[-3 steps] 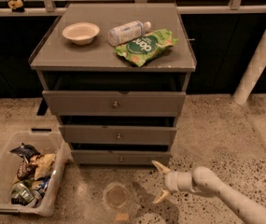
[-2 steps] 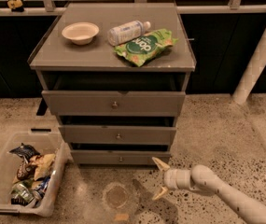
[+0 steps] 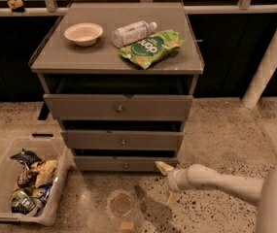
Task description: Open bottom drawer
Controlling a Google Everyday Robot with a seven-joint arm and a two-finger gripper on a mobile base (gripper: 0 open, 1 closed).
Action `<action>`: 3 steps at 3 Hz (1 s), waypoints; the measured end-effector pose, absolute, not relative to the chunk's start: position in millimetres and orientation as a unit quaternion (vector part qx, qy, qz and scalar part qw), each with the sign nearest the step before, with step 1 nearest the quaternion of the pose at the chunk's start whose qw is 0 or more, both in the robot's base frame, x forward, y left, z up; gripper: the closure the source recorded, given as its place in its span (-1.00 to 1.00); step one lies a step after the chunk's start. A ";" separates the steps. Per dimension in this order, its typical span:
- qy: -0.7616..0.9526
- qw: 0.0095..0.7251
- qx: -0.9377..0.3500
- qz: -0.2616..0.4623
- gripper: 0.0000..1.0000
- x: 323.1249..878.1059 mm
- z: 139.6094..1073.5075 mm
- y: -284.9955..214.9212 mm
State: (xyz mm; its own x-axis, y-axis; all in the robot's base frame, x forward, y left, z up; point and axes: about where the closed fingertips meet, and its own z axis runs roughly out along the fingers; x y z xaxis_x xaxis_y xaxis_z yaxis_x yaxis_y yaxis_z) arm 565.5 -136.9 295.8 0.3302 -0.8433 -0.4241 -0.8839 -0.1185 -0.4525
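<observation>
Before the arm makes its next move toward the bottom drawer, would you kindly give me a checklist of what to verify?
1. Is the gripper open for the knob? Ok: its fingers are spread.
2. Is it lined up with the knob of the bottom drawer? Not ok: it hangs low by the drawer's right end, and the knob is further left.
3. Is the knob unobstructed? Ok.
4. Is the floor in front of the drawer free? Ok: the plastic bin stands off to the left.
5. Is the upper finger clear of the drawer's right corner? Cannot tell.
</observation>
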 end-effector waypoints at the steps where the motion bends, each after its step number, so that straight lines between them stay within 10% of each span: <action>1: 0.573 0.278 -0.770 -0.020 -1.00 575.2 294.4 -139.7; 3: 0.583 0.275 -0.764 -0.039 -1.00 588.8 285.8 -141.8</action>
State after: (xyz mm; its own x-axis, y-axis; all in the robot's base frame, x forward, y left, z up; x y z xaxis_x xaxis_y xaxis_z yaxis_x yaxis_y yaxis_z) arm 588.8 -141.8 285.8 0.3173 -0.9118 -0.2606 -0.8688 -0.1693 -0.4653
